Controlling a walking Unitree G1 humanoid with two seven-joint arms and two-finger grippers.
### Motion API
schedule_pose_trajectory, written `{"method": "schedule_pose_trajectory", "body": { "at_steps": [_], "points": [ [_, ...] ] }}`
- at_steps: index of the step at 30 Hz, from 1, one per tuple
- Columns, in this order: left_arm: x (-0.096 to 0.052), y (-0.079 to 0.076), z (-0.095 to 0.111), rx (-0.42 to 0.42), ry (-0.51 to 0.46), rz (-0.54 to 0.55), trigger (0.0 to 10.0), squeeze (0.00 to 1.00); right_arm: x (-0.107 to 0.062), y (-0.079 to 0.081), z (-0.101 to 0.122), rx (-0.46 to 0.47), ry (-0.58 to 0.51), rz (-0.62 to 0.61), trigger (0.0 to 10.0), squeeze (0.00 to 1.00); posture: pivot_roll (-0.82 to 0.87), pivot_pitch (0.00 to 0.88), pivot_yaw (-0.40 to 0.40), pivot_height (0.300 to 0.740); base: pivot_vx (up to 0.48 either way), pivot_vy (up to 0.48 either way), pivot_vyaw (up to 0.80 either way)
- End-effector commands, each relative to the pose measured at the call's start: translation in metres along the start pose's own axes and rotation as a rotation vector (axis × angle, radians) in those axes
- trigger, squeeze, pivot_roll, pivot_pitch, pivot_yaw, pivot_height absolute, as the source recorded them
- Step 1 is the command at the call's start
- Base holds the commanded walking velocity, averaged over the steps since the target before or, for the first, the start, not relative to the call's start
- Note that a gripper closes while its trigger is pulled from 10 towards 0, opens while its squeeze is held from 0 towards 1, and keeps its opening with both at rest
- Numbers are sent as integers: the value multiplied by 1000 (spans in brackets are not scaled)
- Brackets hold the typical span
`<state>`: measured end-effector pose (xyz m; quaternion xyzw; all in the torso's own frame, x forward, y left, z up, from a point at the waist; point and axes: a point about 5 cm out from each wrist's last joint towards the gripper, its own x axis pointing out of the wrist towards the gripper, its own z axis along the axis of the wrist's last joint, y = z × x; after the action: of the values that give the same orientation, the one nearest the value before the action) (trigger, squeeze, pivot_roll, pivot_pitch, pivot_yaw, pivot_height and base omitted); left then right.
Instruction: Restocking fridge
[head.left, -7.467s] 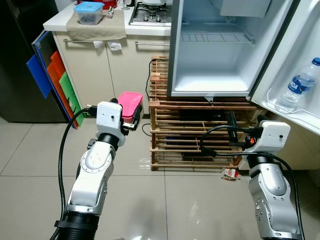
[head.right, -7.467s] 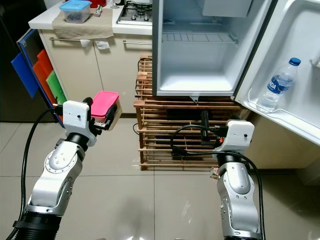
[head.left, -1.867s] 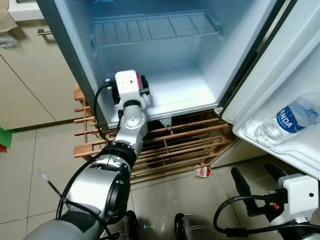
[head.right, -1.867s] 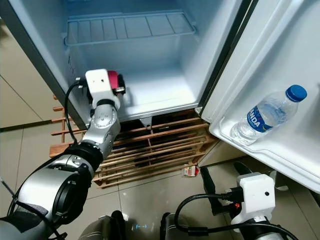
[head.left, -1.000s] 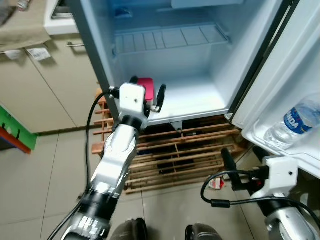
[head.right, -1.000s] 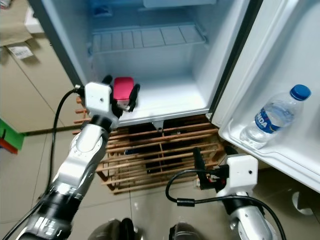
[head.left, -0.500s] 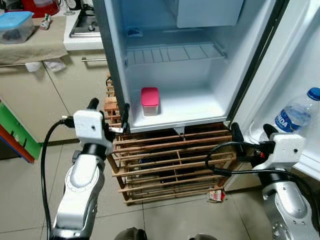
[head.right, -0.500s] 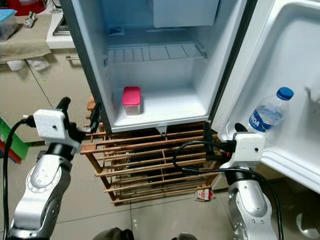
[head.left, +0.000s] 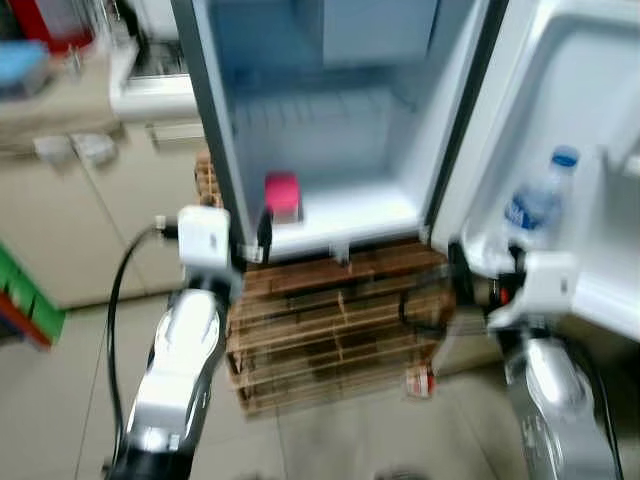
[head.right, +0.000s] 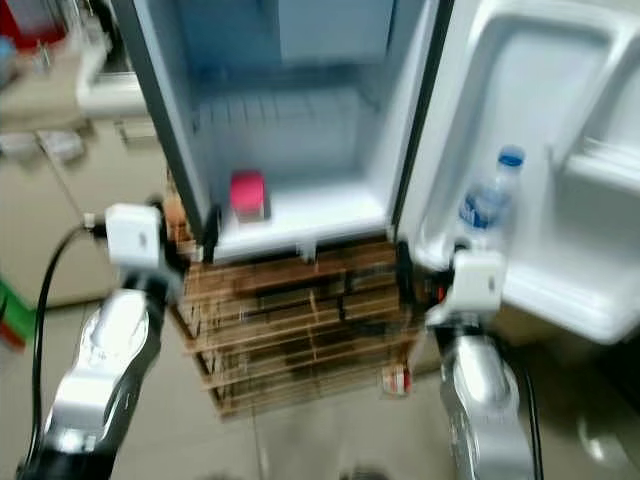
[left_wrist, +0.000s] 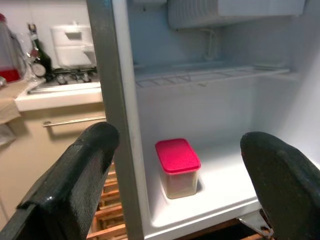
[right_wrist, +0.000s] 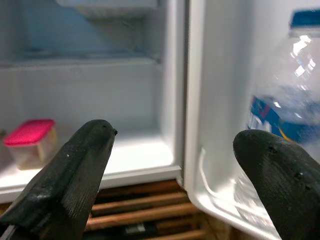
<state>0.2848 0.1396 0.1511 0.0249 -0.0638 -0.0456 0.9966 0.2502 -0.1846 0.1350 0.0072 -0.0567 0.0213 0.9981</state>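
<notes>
Pink lid, clear body: the small food box (left_wrist: 177, 167) is sitting on the fridge floor (left_wrist: 220, 187), toward the left wall, upright and free of either arm. Its lid is a rounded rectangle, bright pink, and through the see-through walls I can make out something pale inside, though not what it is. Above it runs a wire shelf (left_wrist: 210, 75), and higher still the freezer box (left_wrist: 235, 10).

My left tool (left_wrist: 175, 185) is released, both fingers spread wide, pointed at the open fridge (head.left: 330, 130) from just outside its left edge; the box shows between the fingers but well beyond them. My right tool (right_wrist: 175, 175) is spread wide too, gripping nothing, held low near the foot of the open door (head.right: 540, 160). A water bottle (head.right: 488, 205) with a blue cap and blue label stands in the door's lower pocket, close beside the right finger (right_wrist: 280, 175) in the wrist picture.

Head pictures are blurred. Under the fridge I see a wooden slatted rack (head.left: 330, 330), with a small carton (head.left: 418, 380) on the tiled floor beside it. Off to the left is the kitchen surface (left_wrist: 55, 95) with a stove and bottles.
</notes>
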Motion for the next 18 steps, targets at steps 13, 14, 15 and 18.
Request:
{"method": "schedule_pose_trajectory", "body": {
  "at_steps": [13, 14, 15, 18],
  "points": [
    [8, -5, -1, 6, 17, -42, 10000, 0, -7, 0, -10, -18, 34, -3, 10000, 0, -156, 0, 53, 740, -82, 0, -238],
    [8, -5, -3, -11, 28, -44, 10000, 0, -9, -2, -12, -23, 38, -10, 10000, 0, -156, 0, 53, 740, 0, 0, -763],
    [8, -4, -5, -23, 35, -45, 10000, 0, -11, -2, -13, -26, 41, -14, 10000, 0, -161, 0, 56, 740, 0, 0, -763],
    [5, -3, -11, -48, 61, -77, 10000, 0, -16, -4, -14, -35, 41, -23, 10000, 0, -165, 0, 59, 740, 0, 0, -760]
  ]
}}
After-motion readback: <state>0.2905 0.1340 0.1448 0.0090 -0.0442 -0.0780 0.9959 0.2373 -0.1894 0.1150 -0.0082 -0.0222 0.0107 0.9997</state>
